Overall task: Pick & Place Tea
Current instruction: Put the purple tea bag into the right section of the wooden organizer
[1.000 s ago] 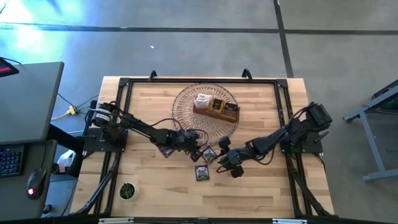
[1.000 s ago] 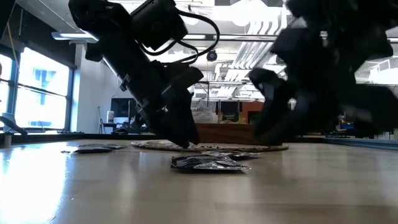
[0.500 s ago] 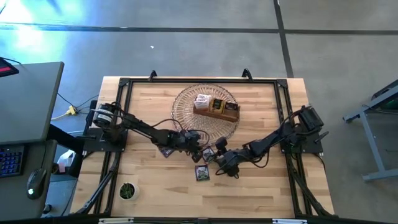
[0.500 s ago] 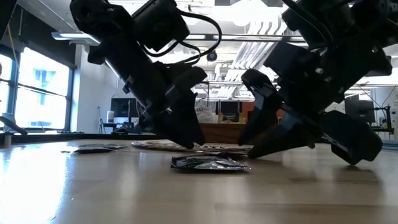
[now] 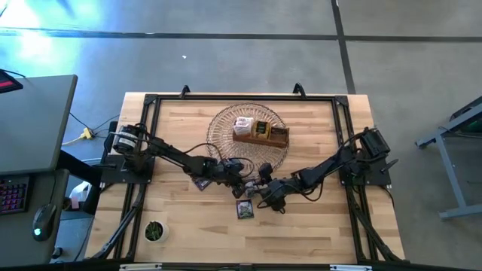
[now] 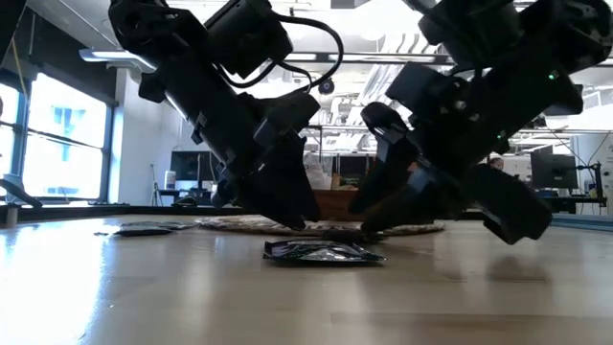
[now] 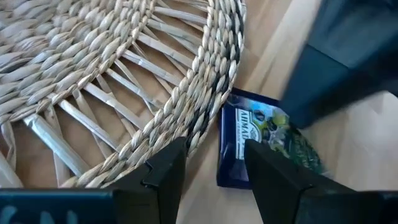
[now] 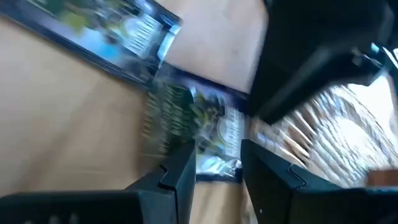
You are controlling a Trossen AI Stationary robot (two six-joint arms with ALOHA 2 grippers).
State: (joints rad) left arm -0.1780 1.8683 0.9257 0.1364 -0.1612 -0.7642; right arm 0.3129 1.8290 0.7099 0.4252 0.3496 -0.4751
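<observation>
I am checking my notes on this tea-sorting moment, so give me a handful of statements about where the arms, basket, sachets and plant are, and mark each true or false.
1. Both grippers are low over the table just in front of the wicker basket. True: the left gripper and the right gripper are close together there.
2. The wooden box sits inside the basket. True.
3. The potted plant stands in the basket. False: it stands on the table near the front left corner.
4. One dark tea sachet lies alone on the table in front of the grippers. True.
5. The left gripper's fingers are over the basket's centre. False: they are at its rim, beside a blue sachet.
</observation>
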